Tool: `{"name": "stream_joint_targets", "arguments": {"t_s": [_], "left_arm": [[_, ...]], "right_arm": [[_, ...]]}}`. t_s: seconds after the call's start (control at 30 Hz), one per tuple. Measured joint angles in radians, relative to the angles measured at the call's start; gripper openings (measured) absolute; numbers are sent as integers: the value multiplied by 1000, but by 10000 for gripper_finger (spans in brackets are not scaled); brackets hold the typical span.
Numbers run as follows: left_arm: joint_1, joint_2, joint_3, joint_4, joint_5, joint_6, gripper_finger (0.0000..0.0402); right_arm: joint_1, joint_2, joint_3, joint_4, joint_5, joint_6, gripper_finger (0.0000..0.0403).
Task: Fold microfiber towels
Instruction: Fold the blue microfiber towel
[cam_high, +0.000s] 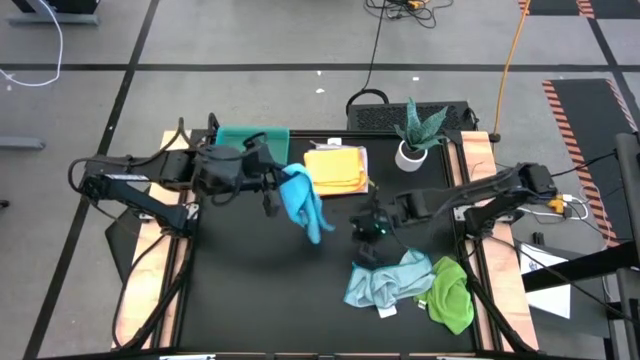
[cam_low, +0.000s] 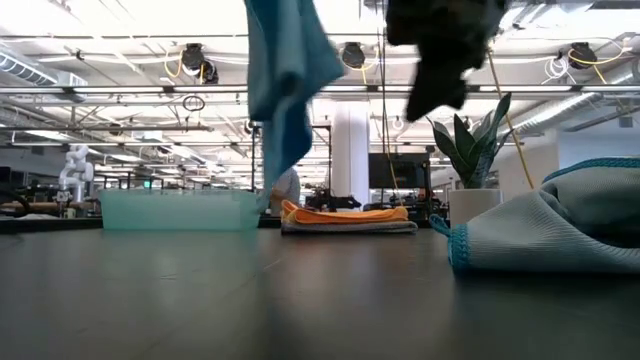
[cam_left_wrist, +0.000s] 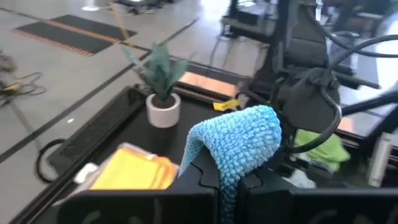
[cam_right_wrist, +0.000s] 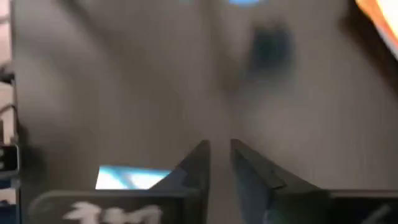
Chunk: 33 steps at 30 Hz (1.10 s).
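- Towels lie in 3 places: 1 in the air, 2 by the tray, 2 at the table's near right.
- Left gripper (cam_high: 283, 190) hangs above the middle of the black table (cam_high: 250, 290), jaws clenched on the bright blue towel (cam_high: 303, 203).
- Bright blue towel drapes down from those jaws, clear of the table; the low view shows it hanging free, and the left wrist view shows it bunched over the fingers (cam_left_wrist: 211, 180).
- Right gripper (cam_high: 372, 232) is over the table just right of the hanging towel, near the pale blue towel (cam_high: 388, 283). Its jaws stand a narrow gap apart in the right wrist view, with nothing between them.
- Pale blue towel lies crumpled at the table's near right, touching the green towel (cam_high: 450, 297) on its right side.
- Yellow-orange towel (cam_high: 336, 168) lies folded flat on a grey one at the far middle, just beside the teal tray (cam_high: 232, 136).
- Potted plant (cam_high: 414, 138) in a white pot stands at the far right of the table, near the folded towels.
- Tray sits at the far left, partly hidden under the left arm.
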Motion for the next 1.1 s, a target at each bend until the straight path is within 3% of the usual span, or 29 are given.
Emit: {"name": "stream_joint_targets", "arguments": {"t_s": [0.17,0.3,0.73,1.1], "left_arm": [[28,4,0,-40,-18,-23,1],[35,11,0,-47,-17,-33,1],[35,11,-1,-50,-17,-58,1],[35,11,-1,-49,-17,-75,1]], "right_arm": [[-81,11,0,119,-113,-74,116],[-112,-18,-1,107,-129,-105,139],[-125,-18,0,236,34,-383,142],[-127,24,1,322,29,-419,142]]}}
